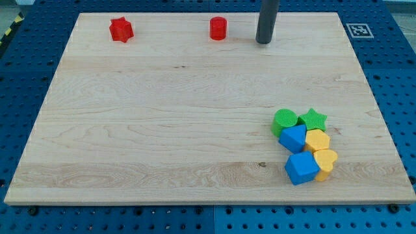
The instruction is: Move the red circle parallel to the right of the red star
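The red star (121,29) lies near the view's top left of the wooden board (162,117). The red circle (218,28), a short cylinder, stands to the star's right at about the same height in the view, a wide gap between them. My tip (263,42) rests on the board a little to the right of the red circle, apart from it, and far from the red star.
A cluster of blocks sits at the view's lower right: a green circle (285,121), a green star (313,119), two blue blocks (293,138) (301,168), a yellow block (318,140) and a yellow heart (325,160). A marker tag (359,30) lies off the top right corner.
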You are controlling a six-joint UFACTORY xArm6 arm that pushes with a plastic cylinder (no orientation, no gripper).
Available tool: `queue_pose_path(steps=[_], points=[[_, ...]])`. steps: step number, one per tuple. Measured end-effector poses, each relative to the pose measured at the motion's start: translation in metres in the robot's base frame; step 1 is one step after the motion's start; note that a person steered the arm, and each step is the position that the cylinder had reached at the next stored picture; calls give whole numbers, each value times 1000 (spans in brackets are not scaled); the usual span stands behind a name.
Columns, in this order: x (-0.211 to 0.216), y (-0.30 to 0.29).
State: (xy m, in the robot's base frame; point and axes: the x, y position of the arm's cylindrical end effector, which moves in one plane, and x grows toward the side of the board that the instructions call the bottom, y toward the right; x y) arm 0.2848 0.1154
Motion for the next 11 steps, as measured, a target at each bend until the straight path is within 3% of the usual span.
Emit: queue_pose_path(steps=[3,6,8,11], points=[[15,-5],[-24,-46],[12,-84],[0,-96]])
